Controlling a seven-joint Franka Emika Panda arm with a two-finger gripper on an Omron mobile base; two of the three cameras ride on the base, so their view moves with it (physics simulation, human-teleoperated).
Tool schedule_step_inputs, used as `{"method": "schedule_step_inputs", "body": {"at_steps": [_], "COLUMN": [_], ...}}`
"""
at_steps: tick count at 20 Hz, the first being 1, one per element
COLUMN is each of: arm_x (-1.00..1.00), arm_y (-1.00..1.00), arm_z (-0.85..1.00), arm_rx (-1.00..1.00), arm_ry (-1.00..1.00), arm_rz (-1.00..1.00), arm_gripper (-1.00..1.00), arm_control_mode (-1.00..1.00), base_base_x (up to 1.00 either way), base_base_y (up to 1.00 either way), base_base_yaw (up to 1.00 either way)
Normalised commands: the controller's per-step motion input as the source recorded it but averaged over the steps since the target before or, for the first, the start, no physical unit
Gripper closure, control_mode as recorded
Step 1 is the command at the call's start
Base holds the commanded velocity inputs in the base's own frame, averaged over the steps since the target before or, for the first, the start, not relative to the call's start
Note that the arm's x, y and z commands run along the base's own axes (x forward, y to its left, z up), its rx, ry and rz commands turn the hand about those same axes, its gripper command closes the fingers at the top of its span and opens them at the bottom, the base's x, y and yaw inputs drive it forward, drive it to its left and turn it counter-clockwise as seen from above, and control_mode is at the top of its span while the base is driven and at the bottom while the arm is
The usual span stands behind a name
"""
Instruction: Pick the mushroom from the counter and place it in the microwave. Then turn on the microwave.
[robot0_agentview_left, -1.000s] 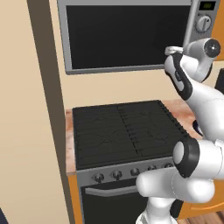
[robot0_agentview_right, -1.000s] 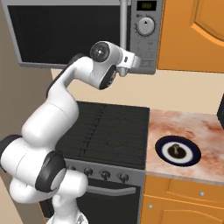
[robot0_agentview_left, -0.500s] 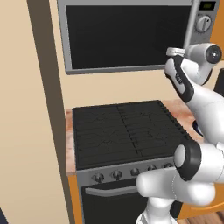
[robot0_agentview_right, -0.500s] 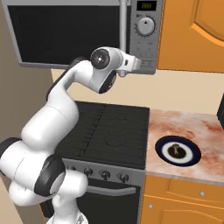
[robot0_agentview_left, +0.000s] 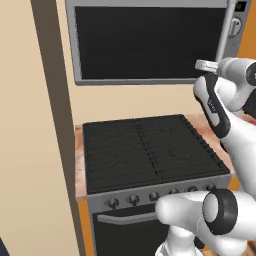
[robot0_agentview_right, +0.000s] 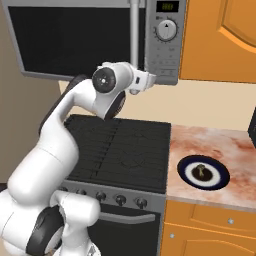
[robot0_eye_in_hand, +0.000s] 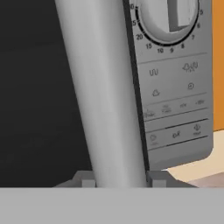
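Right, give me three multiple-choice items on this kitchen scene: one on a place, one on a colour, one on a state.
1. Where is the tiny brown mushroom?
A. on the black stove top
B. in the dark-rimmed round dish on the pinkish speckled counter
C. inside the microwave

2. What colour are the cabinet fronts?
A. orange
B. white
C. green

3. The silver-grey microwave door is:
A. wide open
B. missing
C. slightly ajar

Key: B, it sits in the dish; A, the panels are orange; C, the door is slightly ajar, the two-finger gripper closed on its tubular grey handle.
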Motion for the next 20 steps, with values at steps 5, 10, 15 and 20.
{"method": "schedule_step_inputs", "body": {"at_steps": [5, 10, 15, 20], "arm_x": [-1.00, -1.00, -1.00, -0.94], "arm_y": [0.25, 0.34, 0.34, 0.34], "arm_z": [0.63, 0.65, 0.61, 0.56], "arm_rx": [-0.05, -0.07, -0.07, -0.05], "arm_ry": [-0.05, -0.01, 0.00, 0.00], "arm_rz": [-0.03, -0.06, -0.09, -0.11], "arm_gripper": [1.00, 1.00, 1.00, 1.00], "arm_control_mode": [-1.00, -1.00, -1.00, -1.00], "base_base_x": [0.00, 0.00, 0.00, 0.00], "base_base_y": [0.00, 0.00, 0.00, 0.00], "base_base_yaw": [0.00, 0.00, 0.00, 0.00]}}
